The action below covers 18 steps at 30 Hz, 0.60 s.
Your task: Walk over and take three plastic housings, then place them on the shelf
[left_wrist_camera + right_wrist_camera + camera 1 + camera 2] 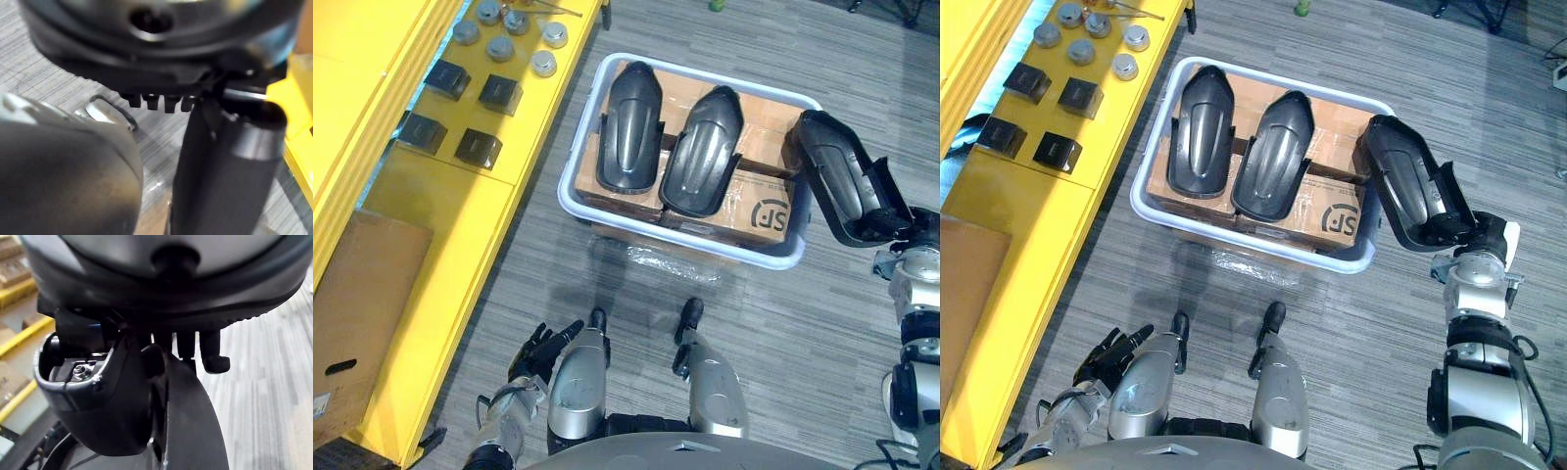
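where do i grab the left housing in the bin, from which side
Probably the left housing by its wide near end, from above: it lies hollow side up on cardboard boxes, and the flared side walls there offer an edge to pinch.

**Left robot hand (161, 73) hanging over the carpet**

It's right up close: fingers (152, 101) in a short row with nothing in them, thumb (225, 161) sticking out big and dark beside them. Grey striped floor (58, 83) underneath, and a yellow shelf (296, 127) edge nearby.
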Motion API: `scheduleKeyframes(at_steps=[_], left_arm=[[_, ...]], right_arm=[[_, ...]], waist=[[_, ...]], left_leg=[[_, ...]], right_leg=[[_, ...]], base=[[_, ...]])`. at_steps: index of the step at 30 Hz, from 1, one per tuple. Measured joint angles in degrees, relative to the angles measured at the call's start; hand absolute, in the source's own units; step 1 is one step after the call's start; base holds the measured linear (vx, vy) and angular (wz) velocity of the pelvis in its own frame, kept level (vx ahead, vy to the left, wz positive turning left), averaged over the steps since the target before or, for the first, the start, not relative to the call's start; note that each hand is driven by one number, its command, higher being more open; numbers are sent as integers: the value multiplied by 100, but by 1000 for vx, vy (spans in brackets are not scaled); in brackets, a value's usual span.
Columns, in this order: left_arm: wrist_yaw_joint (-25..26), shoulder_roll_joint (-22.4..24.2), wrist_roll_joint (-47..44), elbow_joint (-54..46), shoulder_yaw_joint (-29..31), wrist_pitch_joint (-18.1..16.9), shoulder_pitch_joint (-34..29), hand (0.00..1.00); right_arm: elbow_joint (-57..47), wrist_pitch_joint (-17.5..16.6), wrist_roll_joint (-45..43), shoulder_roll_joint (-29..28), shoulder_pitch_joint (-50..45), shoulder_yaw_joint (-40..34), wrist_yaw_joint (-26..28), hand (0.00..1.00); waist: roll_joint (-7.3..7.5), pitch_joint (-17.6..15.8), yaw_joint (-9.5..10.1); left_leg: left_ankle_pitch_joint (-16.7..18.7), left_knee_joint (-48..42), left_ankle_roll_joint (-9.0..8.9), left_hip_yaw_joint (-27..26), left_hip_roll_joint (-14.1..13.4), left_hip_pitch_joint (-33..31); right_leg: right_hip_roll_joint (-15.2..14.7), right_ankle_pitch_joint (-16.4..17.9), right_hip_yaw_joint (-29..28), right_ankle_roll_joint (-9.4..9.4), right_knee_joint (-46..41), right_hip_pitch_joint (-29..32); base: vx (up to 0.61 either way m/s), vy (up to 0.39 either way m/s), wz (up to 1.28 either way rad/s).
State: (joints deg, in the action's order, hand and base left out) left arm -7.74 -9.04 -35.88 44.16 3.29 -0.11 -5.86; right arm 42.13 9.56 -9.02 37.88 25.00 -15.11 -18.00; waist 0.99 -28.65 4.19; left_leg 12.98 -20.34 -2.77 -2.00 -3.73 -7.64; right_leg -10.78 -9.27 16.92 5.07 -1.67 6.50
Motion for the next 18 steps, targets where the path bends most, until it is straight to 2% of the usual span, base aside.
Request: scheduleKeyframes(at_steps=[2, 4, 7, 9, 12, 13, 15, 18], left_arm=[[11, 20, -27, -408, -3, 6, -184, 100], [37, 47, -77, -972, -1, 1, -419, 100], [272, 236, -290, -2075, 205, -23, -601, 100], [362, 393, -302, -3008, 357, -179, -575, 100], [492, 462, -232, -4222, 400, -391, -502, 100], [527, 460, -186, -4401, 400, -456, -476, 100], [593, 464, -151, -4921, 401, -681, -360, 100], [444, 475, -228, -5460, 308, -842, -352, 100]], right_arm=[[-866, -26, 271, -469, -438, -255, -253, 0], [-1687, -45, 622, -939, -897, -400, -506, 0], [-2748, -329, 1200, -1495, -1536, -423, -808, 0], [-3328, -706, 1661, -1742, -1734, -460, -988, 0], [-3742, -1213, 2175, -1975, -1811, -463, -1267, 0], [-3803, -1329, 2247, -2015, -1818, -458, -1339, 0], [-3973, -1773, 2523, -2059, -1892, -414, -1645, 0], [-4242, -2314, 2736, -2062, -1892, -303, -2019, 0]], waist=[[77, 126, -27], [147, 447, -65], [219, 903, -116], [192, 1137, -135], [139, 1258, -146], [121, 1286, -146], [69, 1529, -137], [17, 1617, -132]], left_leg=[[-10, 197, -3, -89, -18, 238], [-32, 370, -11, -130, -24, 341], [-130, 590, -19, -174, -7, 608], [-141, 674, -18, -201, -2, 721], [-142, 746, -16, -203, 8, 971], [-145, 779, -13, -198, 12, 1022], [-170, 849, 15, -160, 49, 1045], [-263, 1012, 36, -115, 114, 1211]], right_leg=[[49, -45, -29, 11, 205, -191], [85, -84, -33, 22, 400, -288], [94, -93, -5, 32, 610, -527], [84, -92, 8, 33, 610, -584], [65, -92, 83, 33, 610, -801], [62, -92, 120, 33, 611, -844], [31, -92, 200, 34, 612, -862], [-23, -93, 317, 35, 614, -992]], base=[[86, -3, -19], [110, -5, -6], [113, 2, -2], [68, 20, -8], [17, 42, 0], [-9, 34, 8], [-11, 21, 11], [-27, 11, 11]])
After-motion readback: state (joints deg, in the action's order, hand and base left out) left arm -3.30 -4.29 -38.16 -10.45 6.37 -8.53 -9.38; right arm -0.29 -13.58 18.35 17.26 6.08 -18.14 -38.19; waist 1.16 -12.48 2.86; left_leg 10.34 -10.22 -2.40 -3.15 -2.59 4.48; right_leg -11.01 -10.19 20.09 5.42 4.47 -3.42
